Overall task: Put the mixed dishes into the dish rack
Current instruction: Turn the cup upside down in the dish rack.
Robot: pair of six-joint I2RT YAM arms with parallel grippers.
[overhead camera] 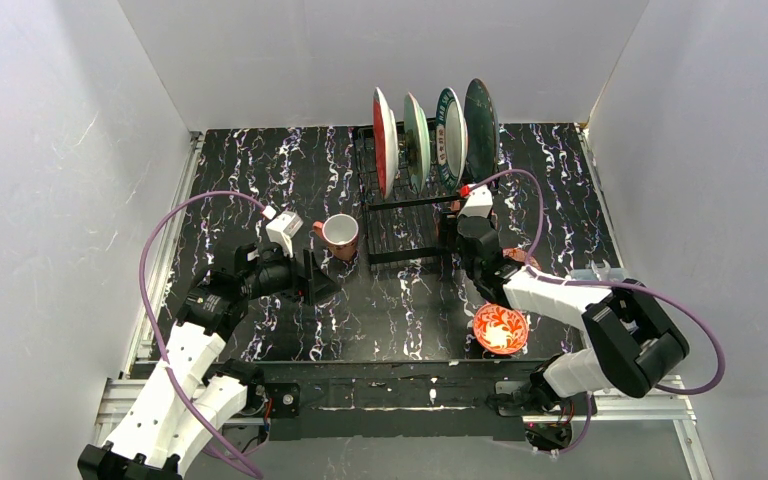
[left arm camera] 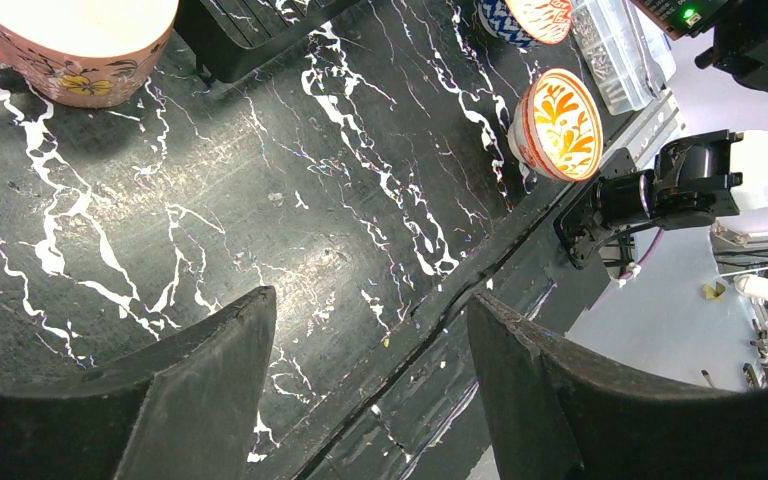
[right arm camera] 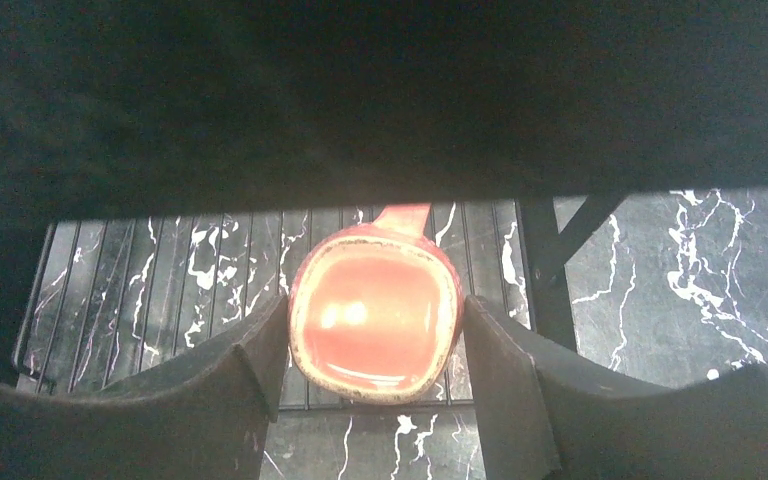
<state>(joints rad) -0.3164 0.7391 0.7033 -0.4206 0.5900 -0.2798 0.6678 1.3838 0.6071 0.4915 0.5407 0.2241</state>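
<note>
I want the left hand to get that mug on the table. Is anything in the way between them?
Nothing visible is. Only bare black table lies between the open left hand and the mug, which stands right beside the dish rack.

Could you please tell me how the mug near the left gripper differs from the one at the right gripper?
The table mug stands on the tabletop beside the dish rack; the gripped mug is over the rack's grid base. The table mug is free, the open left gripper apart from it; the gripped mug sits clamped between the right gripper fingers. Both are terracotta mugs with handles.
</note>
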